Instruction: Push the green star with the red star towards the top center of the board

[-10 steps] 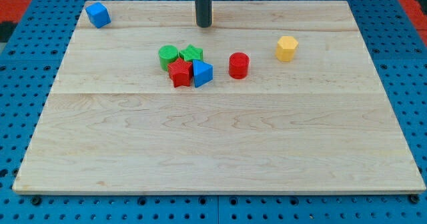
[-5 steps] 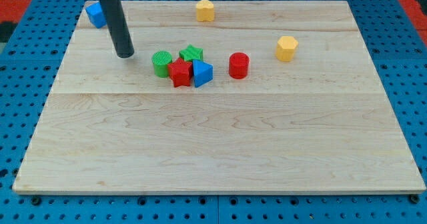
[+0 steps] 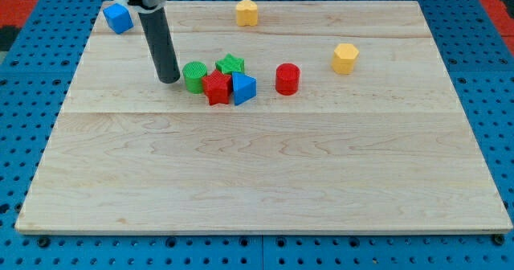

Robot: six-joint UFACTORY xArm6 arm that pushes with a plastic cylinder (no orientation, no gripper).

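The green star (image 3: 231, 64) lies a little above and left of the board's middle. The red star (image 3: 215, 87) sits just below it, touching it. A green cylinder (image 3: 193, 76) touches the red star's left side and a blue triangular block (image 3: 243, 87) touches its right side. My tip (image 3: 169, 79) stands on the board just left of the green cylinder, very close to it or touching it. The rod leans up toward the view's top left.
A red cylinder (image 3: 287, 79) stands right of the cluster. A yellow block (image 3: 345, 58) lies further right. Another yellow block (image 3: 246, 12) sits at the top centre. A blue cube (image 3: 118, 18) sits at the top left corner.
My tip moved from the top centre to the left, then down and right to the green cylinder's left side. The green cylinder shifted slightly left and down. The top yellow block came into sight.
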